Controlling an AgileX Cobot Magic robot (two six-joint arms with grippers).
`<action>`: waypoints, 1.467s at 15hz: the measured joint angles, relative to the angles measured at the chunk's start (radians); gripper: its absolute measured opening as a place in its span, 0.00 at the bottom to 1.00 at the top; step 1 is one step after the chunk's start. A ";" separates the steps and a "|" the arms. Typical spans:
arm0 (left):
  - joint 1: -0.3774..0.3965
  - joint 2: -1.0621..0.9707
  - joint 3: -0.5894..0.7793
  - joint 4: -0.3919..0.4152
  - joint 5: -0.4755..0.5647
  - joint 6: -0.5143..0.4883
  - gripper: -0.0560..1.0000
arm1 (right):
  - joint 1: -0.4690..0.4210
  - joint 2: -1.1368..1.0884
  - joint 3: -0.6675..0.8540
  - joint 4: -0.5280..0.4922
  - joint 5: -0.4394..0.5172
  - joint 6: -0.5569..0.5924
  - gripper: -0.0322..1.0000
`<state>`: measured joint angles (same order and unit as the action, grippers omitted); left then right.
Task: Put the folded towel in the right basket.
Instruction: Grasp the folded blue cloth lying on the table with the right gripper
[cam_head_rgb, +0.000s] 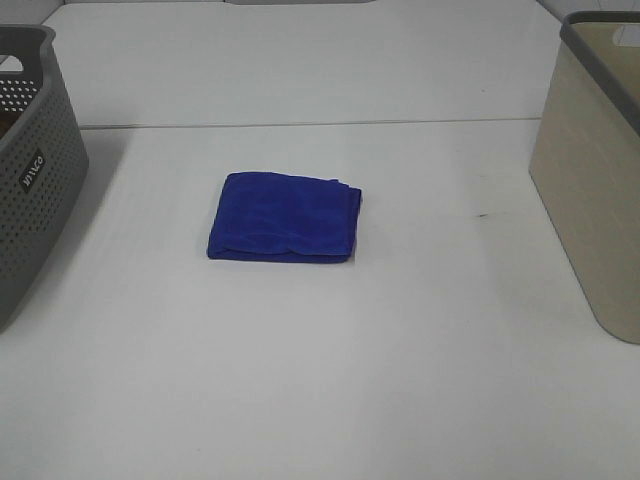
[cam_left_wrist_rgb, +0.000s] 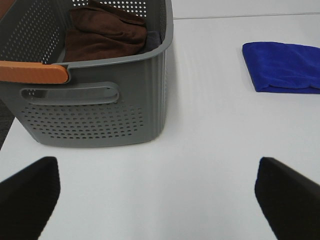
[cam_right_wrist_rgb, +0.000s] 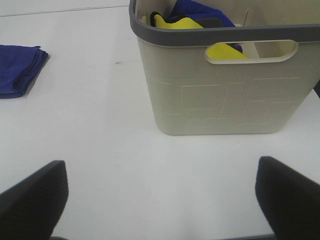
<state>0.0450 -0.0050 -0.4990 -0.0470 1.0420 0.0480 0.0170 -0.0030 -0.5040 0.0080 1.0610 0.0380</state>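
Note:
A folded blue towel (cam_head_rgb: 284, 216) lies flat in the middle of the white table; it also shows in the left wrist view (cam_left_wrist_rgb: 282, 66) and the right wrist view (cam_right_wrist_rgb: 20, 69). The right basket (cam_head_rgb: 592, 175) is beige with a grey rim, at the table's right edge; in the right wrist view (cam_right_wrist_rgb: 225, 90) it holds yellow and blue cloths. My left gripper (cam_left_wrist_rgb: 160, 200) is open and empty, near the grey basket, far from the towel. My right gripper (cam_right_wrist_rgb: 160, 200) is open and empty, in front of the beige basket. Neither arm shows in the exterior view.
A grey perforated basket (cam_head_rgb: 30, 170) stands at the table's left edge; in the left wrist view (cam_left_wrist_rgb: 100, 100) it holds a brown towel (cam_left_wrist_rgb: 105, 32) and has an orange handle piece (cam_left_wrist_rgb: 32, 72). A seam (cam_head_rgb: 300, 124) crosses the table behind the towel.

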 joint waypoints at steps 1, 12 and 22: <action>0.000 0.000 0.000 0.000 0.000 0.000 0.99 | 0.000 0.000 0.000 0.000 0.000 0.000 0.97; 0.000 0.000 0.000 0.000 0.000 0.000 0.99 | 0.000 0.000 0.000 0.000 0.000 0.000 0.97; 0.000 0.000 0.000 0.000 0.000 0.000 0.99 | 0.000 0.116 -0.058 0.024 0.039 0.000 0.97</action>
<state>0.0450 -0.0050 -0.4990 -0.0470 1.0420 0.0480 0.0170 0.1130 -0.5620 0.0320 1.1000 0.0380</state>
